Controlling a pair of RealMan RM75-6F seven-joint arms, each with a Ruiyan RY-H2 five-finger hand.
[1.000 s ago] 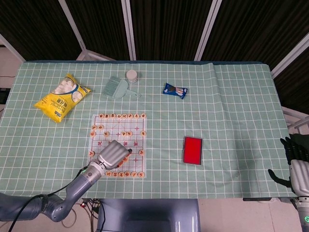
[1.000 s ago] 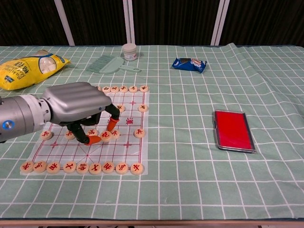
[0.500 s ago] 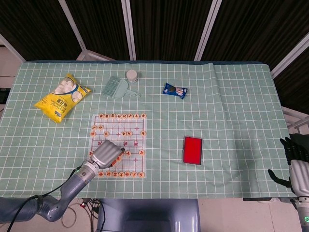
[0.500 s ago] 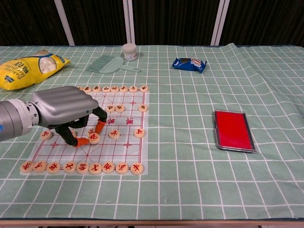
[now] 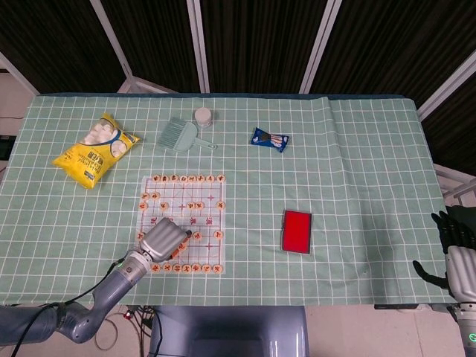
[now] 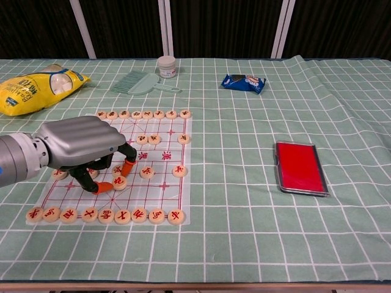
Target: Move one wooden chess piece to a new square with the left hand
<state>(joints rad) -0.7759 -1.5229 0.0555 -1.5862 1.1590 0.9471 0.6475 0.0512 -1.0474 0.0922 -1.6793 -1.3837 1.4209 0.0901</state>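
Green checked cloth [image 6: 244, 232] covers the whole table, with dark panels behind it. Far left lies a yellow snack bag [image 6: 33, 89], well apart from the board. Next comes my left hand [image 6: 79, 143], palm down over the near-left part of the chess board [image 6: 165, 195], fingers curled so that the orange fingertips [image 6: 127, 167] come down among the pieces. One wooden chess piece [image 6: 119, 181] sits right at those tips, between thumb and finger; whether I actually have it pinched or am only touching it I cannot tell. More wooden discs line the board's far edge and its near edge, and a few stand loose in the middle. Behind the board lie a pale green brush [image 6: 142, 83] and a small white jar [image 6: 166, 66], just beside each other. Further right is a blue snack packet [image 6: 244, 82], then a red case [image 6: 298, 166]. At the far right of the head view, my right hand [image 5: 455, 256] hangs off the table's edge, fingers apart, holding nothing.
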